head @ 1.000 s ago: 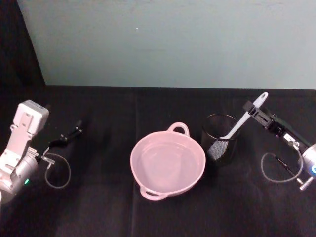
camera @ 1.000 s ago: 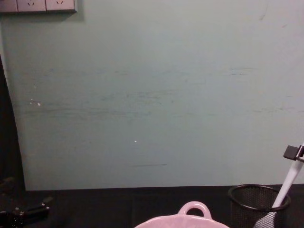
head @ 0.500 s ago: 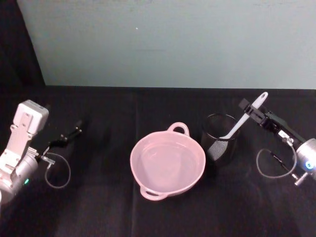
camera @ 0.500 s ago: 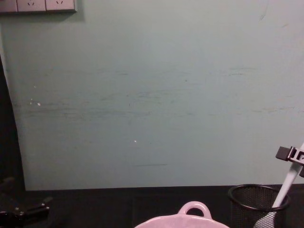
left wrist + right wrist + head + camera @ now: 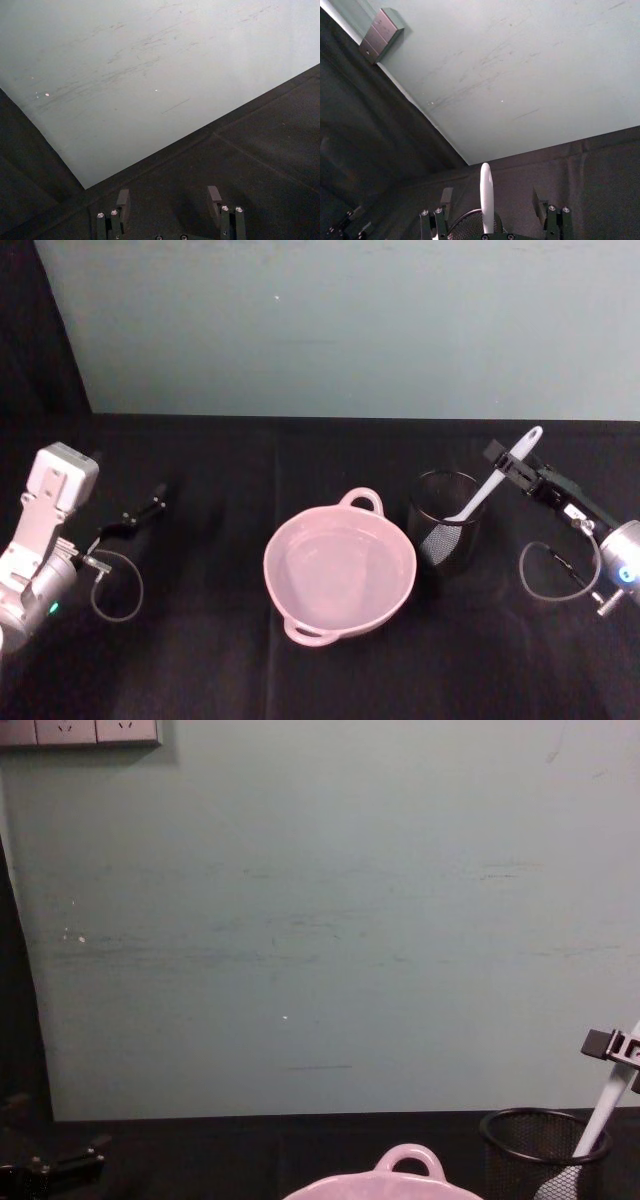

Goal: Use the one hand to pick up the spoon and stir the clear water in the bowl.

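The right gripper (image 5: 493, 194) is positioned over the right part of the table (image 5: 220, 660), level with the upper handle of the spoon (image 5: 486, 484). Its fingers (image 5: 447, 199) stand apart, one on each side of the handle, with a gap visible on both sides, so nothing is clamped. The spoon stands head-down in the black mesh cup (image 5: 445, 540) and leans toward the table's far right corner, its handle end projecting well above the cup rim. The cup sits just beside the right side of the bowl (image 5: 285, 545) (contact between the two cannot be confirmed). The bowl is near the middle of the table, with one loop handle toward the far edge, and appears to hold clear liquid. The left gripper (image 5: 168, 197) is parked near the left edge, fingers apart, holding nothing. Handling assessment: the spoon is judged light, stiff and smooth-surfaced, so the slim handle may slip or rotate in a loose grip. Recommended hold: across the handle, below the end hole and well above the cup rim, where the fingers bracket it. Lift along the line of the lean to avoid dragging the cup, which is likely light and may tip. The bowl is probably light as well, so stir with the paddle clear of the wall to avoid pushing it or spilling.
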Controlling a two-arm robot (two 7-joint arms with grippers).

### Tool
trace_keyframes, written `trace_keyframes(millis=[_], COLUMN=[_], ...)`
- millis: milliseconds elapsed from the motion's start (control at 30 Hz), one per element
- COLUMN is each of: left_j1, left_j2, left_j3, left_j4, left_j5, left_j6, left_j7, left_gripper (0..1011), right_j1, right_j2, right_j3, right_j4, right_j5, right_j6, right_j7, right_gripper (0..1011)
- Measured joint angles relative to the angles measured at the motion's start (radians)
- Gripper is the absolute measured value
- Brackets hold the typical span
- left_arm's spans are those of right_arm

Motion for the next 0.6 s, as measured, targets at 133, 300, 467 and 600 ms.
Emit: trace_keyframes(millis=[133,300,467,600], left_j1=[0.000,0.000,0.000,0.000], left_j2=[0.000,0.000,0.000,0.000], left_j3=[0.000,0.000,0.000,0.000], left_j4=[0.000,0.000,0.000,0.000], left_j5=[0.000,0.000,0.000,0.000], left_j6=[0.000,0.000,0.000,0.000], left_j7=[0.000,0.000,0.000,0.000], left_gripper=[1005,1005,1005,1005], right_j1=[0.000,-0.001,-0.001,-0.001], right_j2=[0.000,-0.001,-0.001,-0.001], right_j3=[0.001,0.001,0.002,0.002], right_j4=[0.000,-0.001,-0.001,-0.001], right_j5=[0.000,0.001,0.001,0.002], right_j6=[0.001,0.002,0.002,0.002], right_j7=[0.000,0.000,0.000,0.000], right_gripper=[969,863,734,594])
